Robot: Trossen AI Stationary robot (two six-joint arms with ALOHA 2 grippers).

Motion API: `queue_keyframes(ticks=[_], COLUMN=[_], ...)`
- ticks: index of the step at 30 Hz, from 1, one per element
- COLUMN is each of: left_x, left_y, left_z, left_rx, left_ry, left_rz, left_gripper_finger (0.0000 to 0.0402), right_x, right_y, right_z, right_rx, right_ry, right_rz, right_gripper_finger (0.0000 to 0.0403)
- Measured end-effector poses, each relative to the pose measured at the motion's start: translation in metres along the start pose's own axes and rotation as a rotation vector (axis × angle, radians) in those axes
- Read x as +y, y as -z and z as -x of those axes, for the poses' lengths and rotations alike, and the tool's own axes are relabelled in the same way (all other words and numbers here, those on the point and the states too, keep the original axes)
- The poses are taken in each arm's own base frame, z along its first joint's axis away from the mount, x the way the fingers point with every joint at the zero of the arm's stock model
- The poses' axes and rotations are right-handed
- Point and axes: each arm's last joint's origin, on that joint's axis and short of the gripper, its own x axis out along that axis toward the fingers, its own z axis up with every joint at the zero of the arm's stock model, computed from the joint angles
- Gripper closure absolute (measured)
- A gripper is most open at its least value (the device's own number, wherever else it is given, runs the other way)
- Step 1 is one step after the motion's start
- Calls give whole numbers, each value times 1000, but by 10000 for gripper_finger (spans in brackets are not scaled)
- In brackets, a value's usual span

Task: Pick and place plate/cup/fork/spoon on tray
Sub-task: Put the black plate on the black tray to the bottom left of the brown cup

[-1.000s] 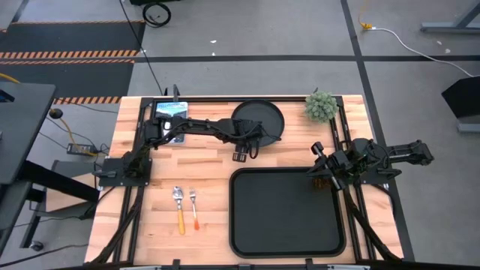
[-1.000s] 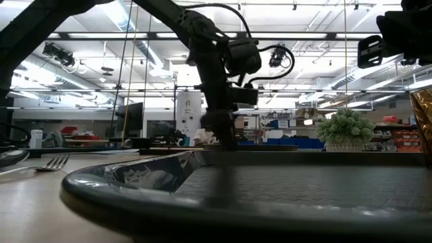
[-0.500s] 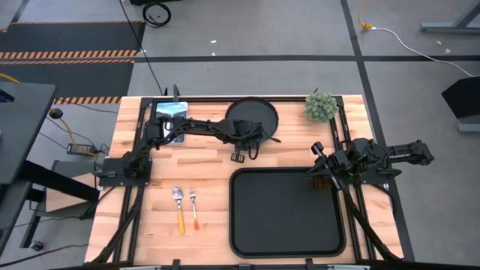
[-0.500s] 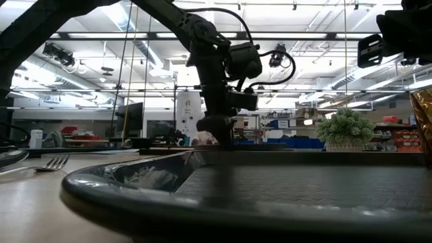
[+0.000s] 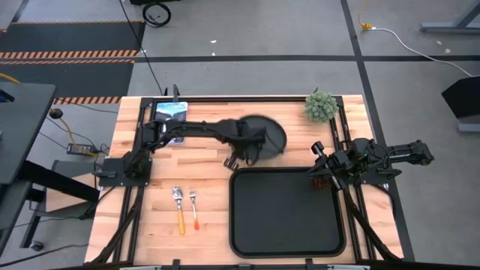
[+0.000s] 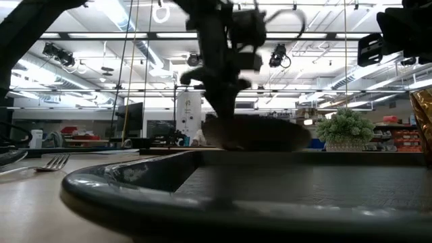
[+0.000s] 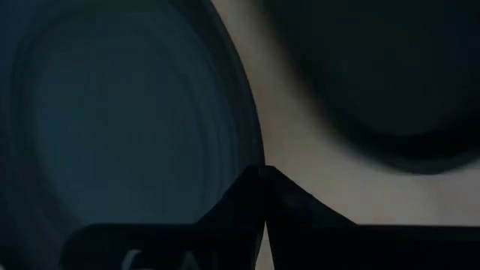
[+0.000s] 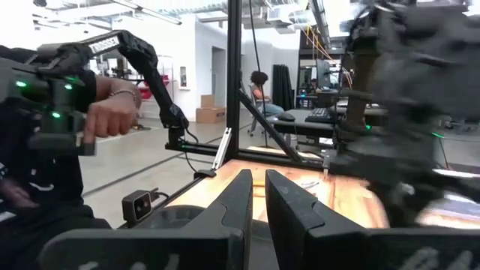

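The round black plate [image 5: 266, 136] hangs just beyond the far rim of the black tray [image 5: 247, 225], with my left gripper [image 5: 244, 154] shut on it. In the low view the plate [image 6: 260, 133] shows blurred above the tray's rim [image 6: 135, 192]. The spoon [image 5: 178, 204] and the fork [image 5: 193, 206] lie flat on the table left of the tray. My right gripper [image 5: 320, 174] waits shut at the tray's far right corner. The amber cup [image 6: 424, 121] shows there; whether the gripper touches it I cannot tell. My left gripper pinches the plate's rim [image 7: 251, 154] between its two fingers, at the plate's near left side. The fingers come from above, slanting down. The plate is off the table and casts a shadow on the wood beneath it.
A small potted plant [image 5: 321, 106] stands at the table's far right. A flat printed item lies at the far left. Bare wood lies between the cutlery and the plate. A person's hand [image 8: 112, 116] shows in the room beyond the table.
My left gripper has shut on the plate's rim. The plate first slid a little toward the far left, then rose off the table and moved toward the near edge and the tray. The right arm has kept still.
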Motion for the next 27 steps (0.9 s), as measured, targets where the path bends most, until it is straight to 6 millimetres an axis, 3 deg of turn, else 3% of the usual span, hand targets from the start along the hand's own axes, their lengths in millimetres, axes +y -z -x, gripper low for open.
queue_keyframes(ticks=[7, 16, 22, 27], left_x=[-59, -136, -167, -175], left_y=[-45, -87, -108, -121], left_z=[10, 17, 16, 10], left_rx=[-14, -89, -207, -332], left_ry=[21, 21, 6, 11], left_rz=[-251, -512, -652, -736], left_gripper_finger=[387, 386, 386, 386], right_x=[0, 0, 0, 0], right_y=[-1, -1, -1, -1], right_z=[0, 0, 0, 0], right_rx=[-6, -7, -6, -6], right_ry=[0, 0, -1, 0], right_rz=[2, 2, 2, 2], right_gripper_finger=[357, 357, 357, 357])
